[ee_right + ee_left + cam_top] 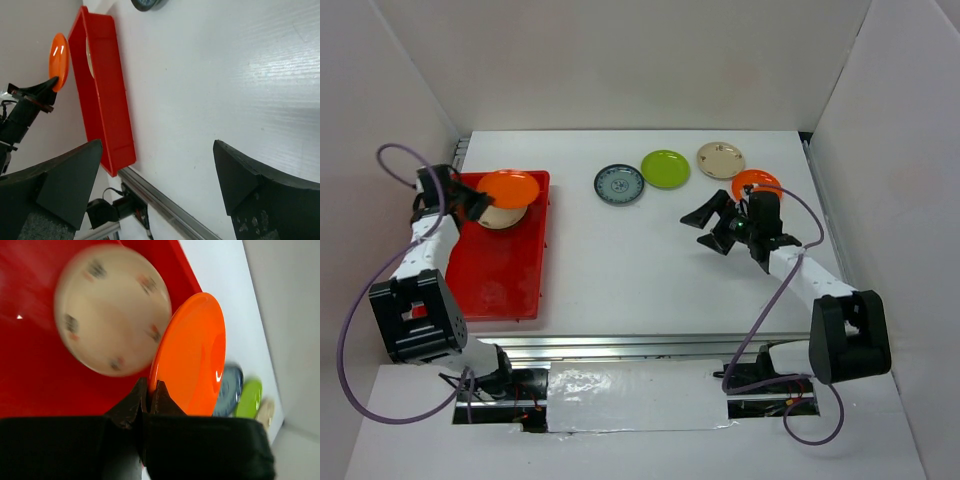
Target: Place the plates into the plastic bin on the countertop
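Observation:
The red plastic bin (pixel 505 270) lies at the left of the white countertop (pixel 650 270). A cream plate (pixel 501 216) rests flat in the bin's far end. My left gripper (pixel 472 203) is shut on the rim of an orange plate (pixel 509 187), held tilted just above the cream one. The left wrist view shows that pinch (pixel 150 392) on the orange plate (pixel 192 355), beside the cream plate (pixel 112 310). On the countertop sit a blue-grey plate (pixel 619 184), a lime green plate (pixel 665 168), a cream plate (pixel 721 159) and a second orange plate (pixel 756 183). My right gripper (pixel 711 230) hangs open and holds nothing (pixel 157 170).
White walls close in the left, back and right sides. A metal rail (pixel 650 345) runs along the near edge of the countertop, also in the right wrist view (pixel 165 205). Purple cables loop off both arms.

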Tool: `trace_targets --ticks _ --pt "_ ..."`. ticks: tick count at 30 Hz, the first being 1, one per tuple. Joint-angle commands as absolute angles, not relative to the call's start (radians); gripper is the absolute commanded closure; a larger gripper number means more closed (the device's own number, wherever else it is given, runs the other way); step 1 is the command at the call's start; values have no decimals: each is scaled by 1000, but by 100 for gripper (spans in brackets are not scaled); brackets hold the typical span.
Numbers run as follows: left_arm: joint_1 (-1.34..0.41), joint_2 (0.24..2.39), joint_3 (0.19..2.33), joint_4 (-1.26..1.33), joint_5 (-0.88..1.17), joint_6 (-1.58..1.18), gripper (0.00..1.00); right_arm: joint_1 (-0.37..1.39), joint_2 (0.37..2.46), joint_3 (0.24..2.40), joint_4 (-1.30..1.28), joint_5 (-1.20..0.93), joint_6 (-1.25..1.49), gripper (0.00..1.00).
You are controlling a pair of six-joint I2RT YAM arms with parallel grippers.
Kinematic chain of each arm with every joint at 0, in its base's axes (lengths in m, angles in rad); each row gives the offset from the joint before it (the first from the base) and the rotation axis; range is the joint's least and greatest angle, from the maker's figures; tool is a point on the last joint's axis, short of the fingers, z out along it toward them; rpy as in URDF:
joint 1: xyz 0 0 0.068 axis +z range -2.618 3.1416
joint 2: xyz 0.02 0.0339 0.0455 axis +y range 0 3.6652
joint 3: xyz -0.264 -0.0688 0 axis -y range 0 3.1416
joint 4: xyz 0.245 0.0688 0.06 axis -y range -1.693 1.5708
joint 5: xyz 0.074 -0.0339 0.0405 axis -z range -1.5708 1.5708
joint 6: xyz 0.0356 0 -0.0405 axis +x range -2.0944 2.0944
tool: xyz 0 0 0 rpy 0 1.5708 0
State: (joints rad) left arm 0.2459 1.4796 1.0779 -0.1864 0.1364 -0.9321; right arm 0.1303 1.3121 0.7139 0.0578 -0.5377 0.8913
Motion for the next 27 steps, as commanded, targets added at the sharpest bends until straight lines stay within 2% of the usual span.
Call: trace_targets --ticks 1,5,11,12,14,15,18,20,23,26,27 --pt "337 1477 1064 -49 120 -1023 100 135 1298 704 106 -578 854 0" --pt "376 1606 1199 -147 37 -994 100 100 1319 712 92 -601 822 0" --pt "391 1694 1226 -199 25 -979 99 54 1361 730 107 -633 815 0" --pt "391 1694 1220 -202 15 -986 70 45 1367 733 106 -632 810 0" --pt "385 1683 1212 -222 6 -992 28 29 1385 748 81 -609 810 0" --pt "377 1674 1216 -241 -26 -994 1 8 1387 750 72 -591 813 0" --pt "342 1615 1249 -294 -81 -962 1 -72 1397 756 26 -436 853 0" --pt "301 1569 1325 -412 -153 -944 1 -103 1410 785 -56 -215 882 0" --pt "217 1519 1452 -624 -288 -904 1 -167 1440 813 -113 -12 962 0" --pt "164 1485 1503 -733 -296 -865 1 -222 1482 863 -142 61 980 0" --pt "158 1451 1497 -729 -234 -812 1 -232 1500 885 -147 75 976 0"
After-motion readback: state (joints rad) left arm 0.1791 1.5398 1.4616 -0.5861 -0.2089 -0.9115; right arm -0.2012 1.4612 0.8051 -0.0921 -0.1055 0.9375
